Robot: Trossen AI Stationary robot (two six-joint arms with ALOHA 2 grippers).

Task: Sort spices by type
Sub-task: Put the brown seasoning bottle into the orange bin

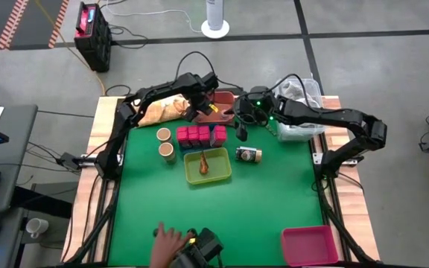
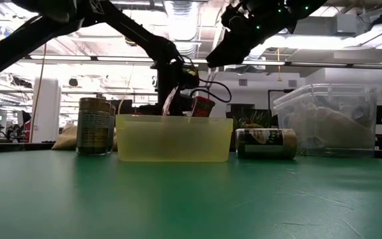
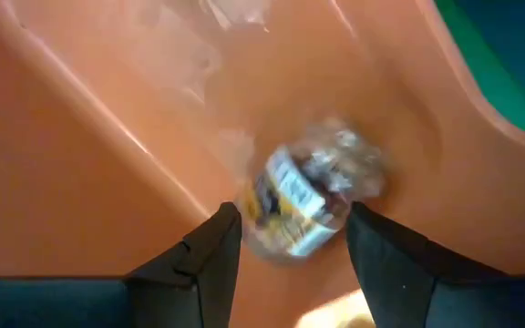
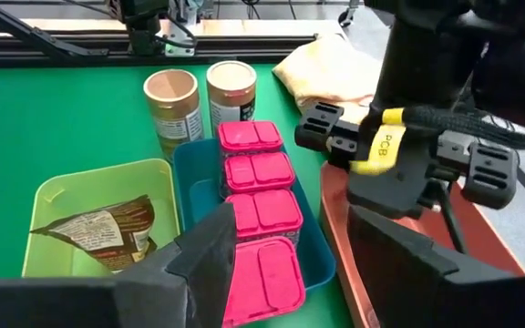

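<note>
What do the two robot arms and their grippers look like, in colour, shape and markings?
Both arms are black and slim, built of jointed segments with black cables looping along them. The left arm carries a yellow tag printed "PCB". The right arm shows small green lights near its wrist. The right gripper has two matte black, wedge-shaped fingers.

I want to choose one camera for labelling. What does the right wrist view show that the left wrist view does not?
Only the right wrist view: four pink-lidded containers in a blue tray, two tan jars, a brown packet in a yellow-green tray. Only the left wrist view: a small clear jar between the left tool's fingers. Both: the orange-red tray.
</note>
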